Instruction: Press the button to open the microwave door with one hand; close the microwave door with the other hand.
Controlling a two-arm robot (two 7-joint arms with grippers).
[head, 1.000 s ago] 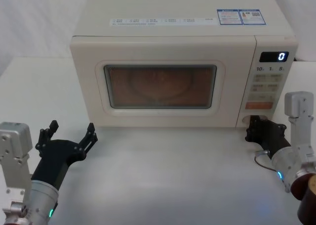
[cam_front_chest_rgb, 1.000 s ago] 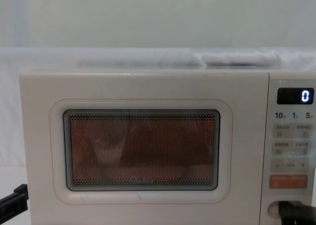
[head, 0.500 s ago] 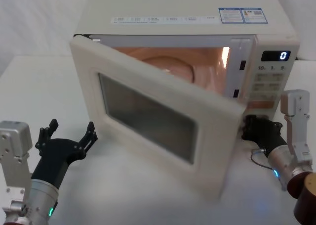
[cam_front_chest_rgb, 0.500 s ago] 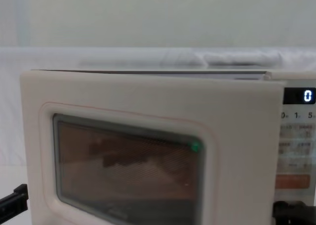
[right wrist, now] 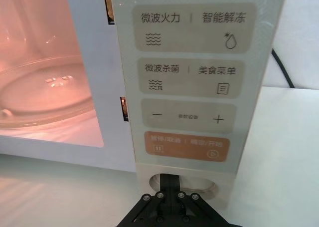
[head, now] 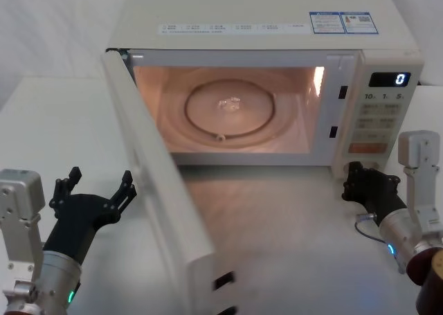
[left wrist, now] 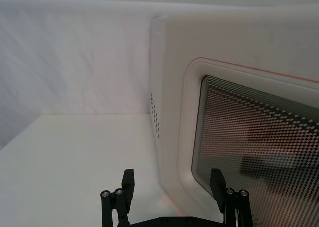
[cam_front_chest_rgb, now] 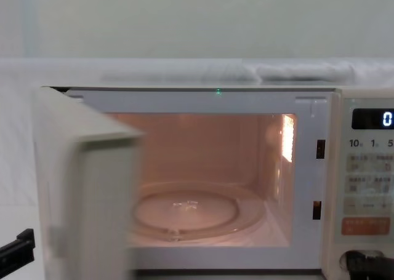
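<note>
The microwave door is swung wide toward the desk's front edge, exposing the lit cavity, because the right gripper, jaws clenched, is set against the button, while the left gripper, jaws released, waits outside the door for closing.

— What is holding everything up?

— A white table, plain and pale across its top.

— And what stands on it?

— The microwave, a cream-white box set toward the far edge, about midway between the left and right edges.

— Anything else on the surface?

— A thin dark cable lies on the table by the oven's right side, toward the far right corner.
</note>
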